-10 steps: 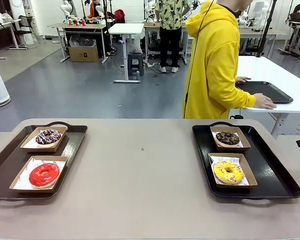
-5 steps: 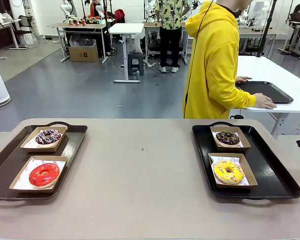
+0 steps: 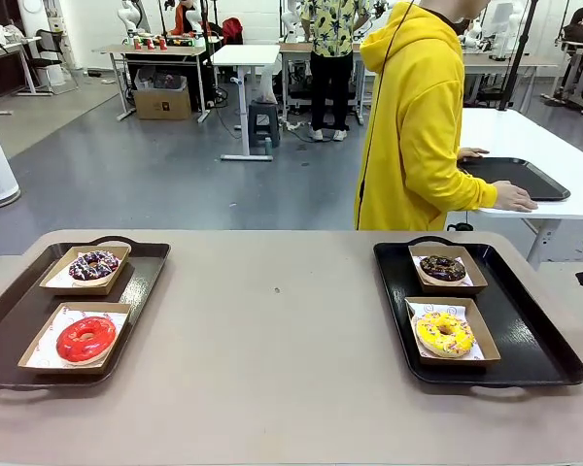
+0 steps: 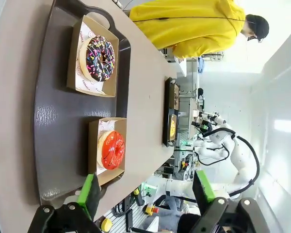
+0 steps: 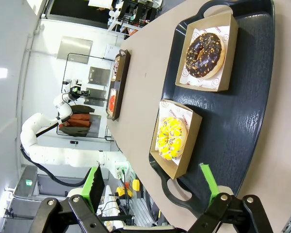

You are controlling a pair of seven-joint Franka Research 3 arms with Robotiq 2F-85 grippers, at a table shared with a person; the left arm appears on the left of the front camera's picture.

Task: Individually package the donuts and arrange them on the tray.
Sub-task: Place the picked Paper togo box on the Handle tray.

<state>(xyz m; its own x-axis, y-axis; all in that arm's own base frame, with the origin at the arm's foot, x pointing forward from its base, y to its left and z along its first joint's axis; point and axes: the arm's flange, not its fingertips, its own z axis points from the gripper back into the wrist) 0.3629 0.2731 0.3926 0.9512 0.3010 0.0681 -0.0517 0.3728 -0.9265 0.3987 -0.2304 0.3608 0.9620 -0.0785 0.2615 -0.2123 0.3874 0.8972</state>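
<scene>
on the table (image 3: 282,369), taken as my reference, two dark trays sit well apart: the left tray (image 3: 141,291) toward its left edge, the right tray (image 3: 525,330) toward its right edge. each tray carries two shallow cardboard boxes lined with printed paper, one donut per box. on the left tray, the red donut (image 3: 85,338) lies at the table's near side and the purple sprinkled donut (image 3: 94,265) at its far side. on the right tray, the yellow donut (image 3: 444,333) is nearer and the chocolate donut (image 3: 442,268) farther. my left gripper (image 4: 148,194) hangs above the left tray, jaws spread wide, nothing between them. my right gripper (image 5: 153,187) hangs above the right tray, likewise spread and empty. beyond the table's far side, a person in a yellow hoodie (image 3: 418,126) faces away, hands on another tray (image 3: 525,180).
</scene>
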